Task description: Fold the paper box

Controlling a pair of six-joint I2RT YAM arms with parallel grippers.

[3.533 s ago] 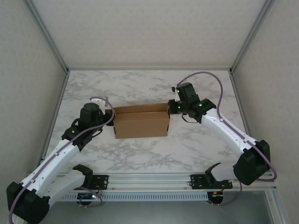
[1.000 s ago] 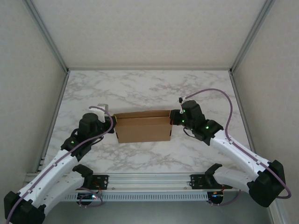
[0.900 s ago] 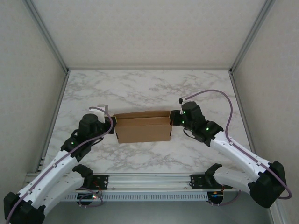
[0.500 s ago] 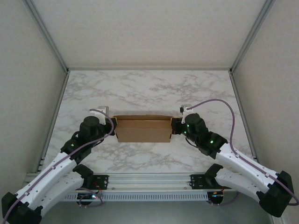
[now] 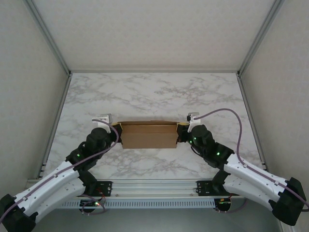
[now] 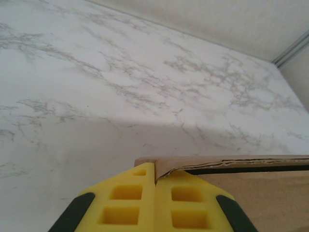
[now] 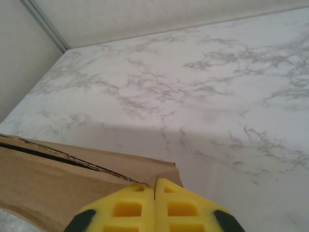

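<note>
Paper box has its top edge well above the counter. It is plain brown and shallow, with its long side running left to right. It sits about midway between the side walls, over the nearer half of the marble. Along its length a dark, slightly ragged gap separates a narrow strip at the far edge from the broad panel nearer me.

My left fingers are at the box's left end and my right fingers at its right end, so the box sits between my two arms. Both pairs are pressed together, yellow faces meeting along a thin seam. On the left, the upper corner of the cardboard comes right up to that seam at my fingertips. On the right, the box's top edge and corner sit just behind my fingertips. I cannot tell whether either pair has any cardboard nipped between them or is only set against the end of the box.

Around the box the counter is white marble with grey veins.
</note>
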